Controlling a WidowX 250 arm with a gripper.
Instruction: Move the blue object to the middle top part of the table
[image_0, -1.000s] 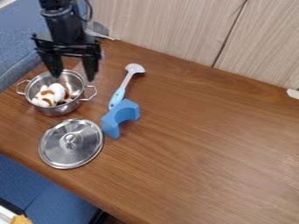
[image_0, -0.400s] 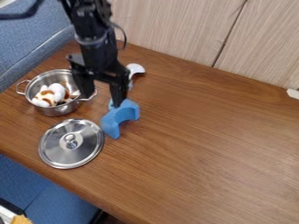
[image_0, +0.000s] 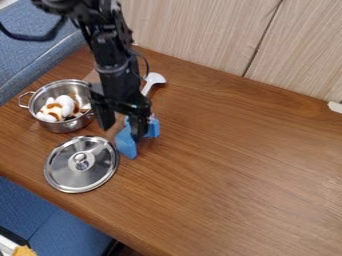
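Fingers wide apart and empty, your black two-finger gripper (image_0: 122, 132), lowered off-centre, could knock the blue arched block (image_0: 125, 144) into the round metal lid (image_0: 72, 173).

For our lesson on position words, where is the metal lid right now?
In the camera view, the lid lies on the table's left side, just below the pot and left of the blue block.

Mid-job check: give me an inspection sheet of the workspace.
Surface: brown wooden table.
Job's things: blue object on the table, partly hidden behind the gripper.
Clutter: metal pot with white-and-brown contents; metal lid beside the blue object; white-headed utensil.
Gripper: open, down at the blue object; contact unclear.
Cables: black cable looping at the arm's upper left.
Surroundings: pale panelled wall, blue upholstery.
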